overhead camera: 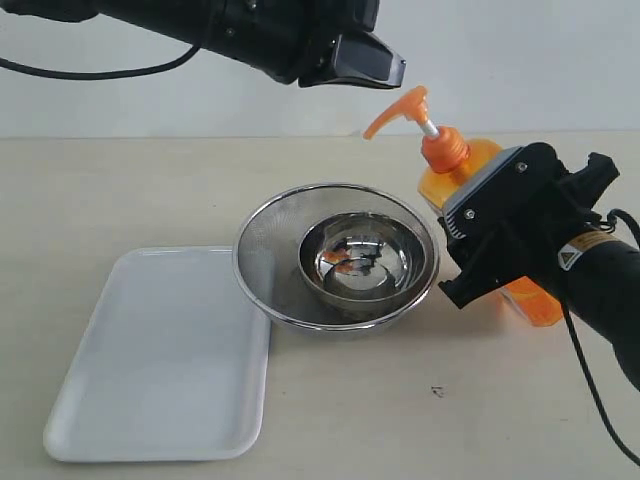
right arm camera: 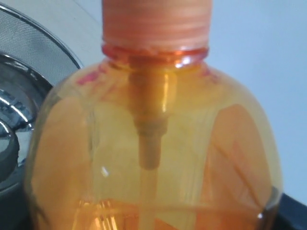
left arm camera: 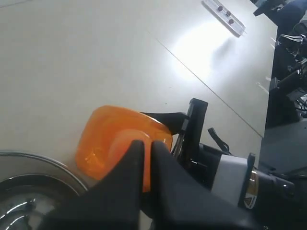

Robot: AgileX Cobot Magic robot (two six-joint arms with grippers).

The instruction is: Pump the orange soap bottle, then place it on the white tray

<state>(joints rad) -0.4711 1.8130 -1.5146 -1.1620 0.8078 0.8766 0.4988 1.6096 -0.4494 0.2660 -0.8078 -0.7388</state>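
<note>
Orange plastic looks slick and squashy, so my right gripper (overhead camera: 495,235) clamps the bottle (overhead camera: 470,170) mid-body; left gripper (overhead camera: 365,62), pinched empty, sits above the pump (overhead camera: 400,108).

Exterior camera sits high out front, looking down across the table (overhead camera: 120,190), and it's a wide shot: white tray (overhead camera: 160,350), steel bowls (overhead camera: 262,240) and orange soap bottle (overhead camera: 468,165) all in frame. Left wrist camera looks steeply down past the left gripper (left arm camera: 146,143) onto the pump head (left arm camera: 110,139) (very near indeed). Right wrist camera is right up against the plastic, and the bottle fills its frame. All three views share the bottle and the bowls' rim.
</note>
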